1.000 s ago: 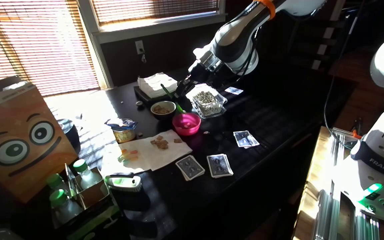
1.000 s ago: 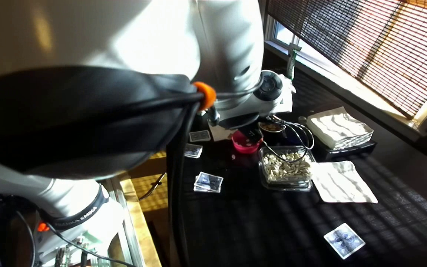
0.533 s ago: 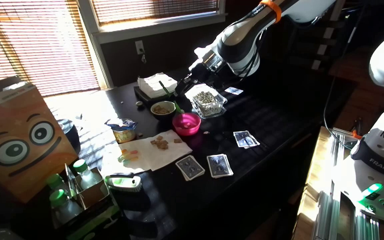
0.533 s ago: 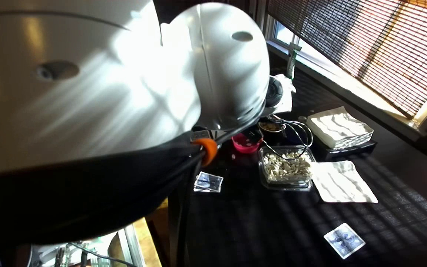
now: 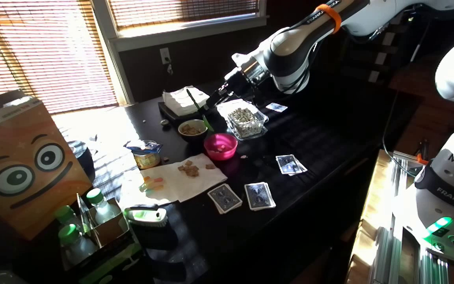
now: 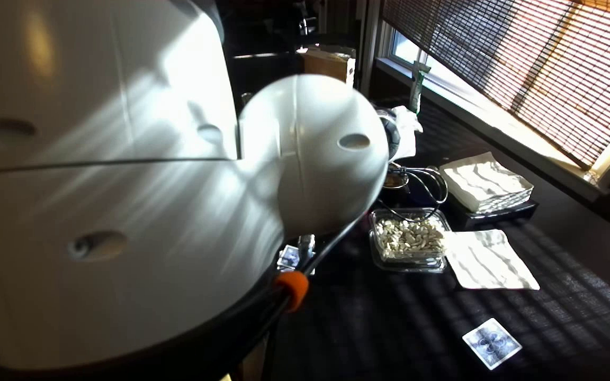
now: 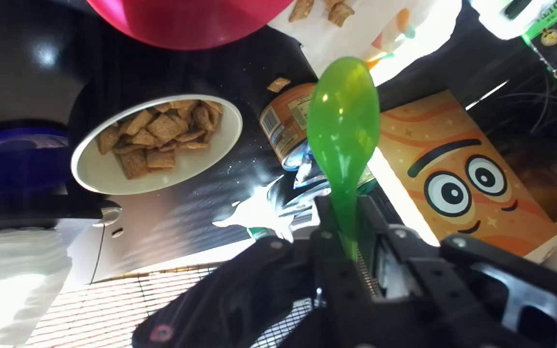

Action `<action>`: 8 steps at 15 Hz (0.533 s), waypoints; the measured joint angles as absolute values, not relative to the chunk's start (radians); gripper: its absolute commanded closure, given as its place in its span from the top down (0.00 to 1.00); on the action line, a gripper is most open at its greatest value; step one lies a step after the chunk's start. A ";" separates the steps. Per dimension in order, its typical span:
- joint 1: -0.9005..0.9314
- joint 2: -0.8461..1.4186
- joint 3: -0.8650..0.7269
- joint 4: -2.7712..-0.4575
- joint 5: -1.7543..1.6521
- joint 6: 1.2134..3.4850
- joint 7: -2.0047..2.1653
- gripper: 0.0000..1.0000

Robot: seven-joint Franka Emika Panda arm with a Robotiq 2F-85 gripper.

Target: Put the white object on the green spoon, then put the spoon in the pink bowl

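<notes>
Your gripper (image 7: pixel 344 217) is clamped on the green spoon (image 7: pixel 344 116), handle pinned between the fingers (image 7: pixel 326 213), head sticking out past the tips (clear in the wrist view). In an exterior view it hangs tilted, head end lower, apart from the pink bowl (image 5: pixel 220 152); dark pale-rimmed bowl (image 5: pixel 191 138) just beside that.

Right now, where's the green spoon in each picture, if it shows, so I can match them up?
In an exterior view: the green spoon slants above and left of centre, held in the gripper.
In an exterior view: not visible; the robot arm probably hides it.
Wrist view: green spoon just right of centre, broad end up.
Shared landmark: the pale-rimmed dark bowl, visible in all three.
</notes>
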State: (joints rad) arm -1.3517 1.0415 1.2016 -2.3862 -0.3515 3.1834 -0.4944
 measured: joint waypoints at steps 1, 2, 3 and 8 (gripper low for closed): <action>-1.354 1.051 1.202 -2.389 -0.362 3.203 -0.495 0.04; -1.356 1.058 1.201 -2.392 -0.370 3.224 -0.495 0.04; -1.357 1.063 1.201 -2.395 -0.377 3.238 -0.495 0.04; -1.356 1.031 1.204 -2.418 -0.378 3.248 -0.443 0.04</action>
State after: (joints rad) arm -1.3562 1.0314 1.2042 -2.4179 -0.3776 3.2484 -0.4435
